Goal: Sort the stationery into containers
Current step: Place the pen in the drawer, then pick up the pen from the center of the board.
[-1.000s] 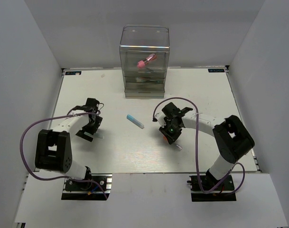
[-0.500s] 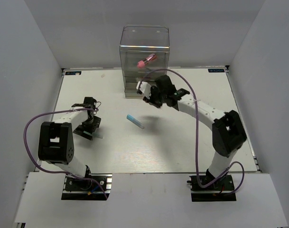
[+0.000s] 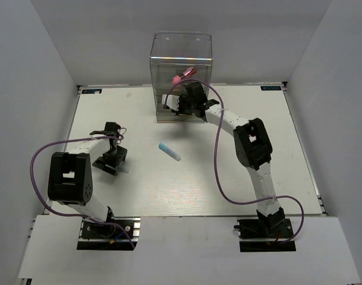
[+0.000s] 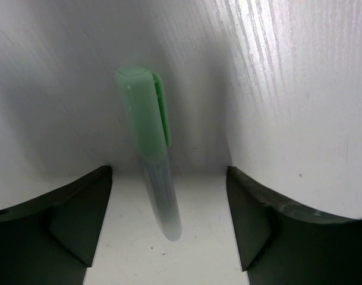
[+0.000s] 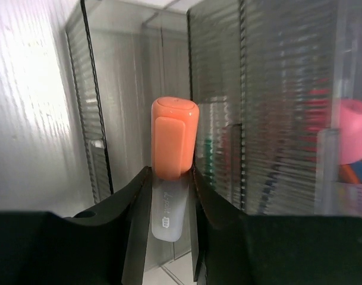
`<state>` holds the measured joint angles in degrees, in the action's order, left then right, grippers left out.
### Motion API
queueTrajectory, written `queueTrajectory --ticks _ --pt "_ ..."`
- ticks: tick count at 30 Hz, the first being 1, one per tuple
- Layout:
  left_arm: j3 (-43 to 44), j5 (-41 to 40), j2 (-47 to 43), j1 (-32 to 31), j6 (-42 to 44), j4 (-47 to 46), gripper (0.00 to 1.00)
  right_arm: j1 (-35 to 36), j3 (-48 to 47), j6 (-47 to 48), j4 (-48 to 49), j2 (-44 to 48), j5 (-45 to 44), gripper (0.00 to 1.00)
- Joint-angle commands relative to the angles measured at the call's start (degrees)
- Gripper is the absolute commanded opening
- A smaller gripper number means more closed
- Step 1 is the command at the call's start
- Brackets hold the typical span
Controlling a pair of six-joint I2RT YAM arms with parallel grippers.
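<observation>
The container [image 3: 195, 62], a tall clear box with drawers low down, stands at the table's far middle; a pink-red tube [image 3: 182, 75] lies inside. My right gripper [image 3: 182, 107] is right at its front, shut on an orange-capped clear pen [image 5: 173, 142] held between the fingers [image 5: 133, 202]. The box's ribbed wall [image 5: 276, 119] takes up much of the right wrist view. At the left, my left gripper [image 3: 112, 161] is low over the table and open. A mint-green capped pen [image 4: 146, 130] lies between its fingers [image 4: 79, 219], touching neither. A blue-capped white marker [image 3: 169, 151] lies mid-table.
Purple cables loop off both arms. White walls enclose the table on three sides. Thin dark pens show dimly in the box's drawers [image 3: 181, 110].
The right arm swung from mid-table up to the box front, carrying the orange-capped pen. The left gripper shifted slightly over the green pen and its fingers narrowed a little.
</observation>
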<state>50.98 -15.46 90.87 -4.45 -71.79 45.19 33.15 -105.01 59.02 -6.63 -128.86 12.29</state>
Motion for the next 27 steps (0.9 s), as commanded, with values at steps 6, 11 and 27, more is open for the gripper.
queueTrajectory --ticks 6,11,27 --pt "-2.11 2.98 -0.25 0.32 1.3 -3.18 0.6 -1.94 -2.31 0.75 2.33 -0.43 2.91 0.5" --pt "-1.5 2.98 -0.25 0.32 1.3 -2.65 0.47 -2.12 0.5 -4.61 1.62 3.34 4.84 0.63" --pt "6.75 16.24 -3.86 -1.96 11.14 -20.48 0.0 -4.32 35.82 -30.28 9.09 31.99 11.7 0.79"
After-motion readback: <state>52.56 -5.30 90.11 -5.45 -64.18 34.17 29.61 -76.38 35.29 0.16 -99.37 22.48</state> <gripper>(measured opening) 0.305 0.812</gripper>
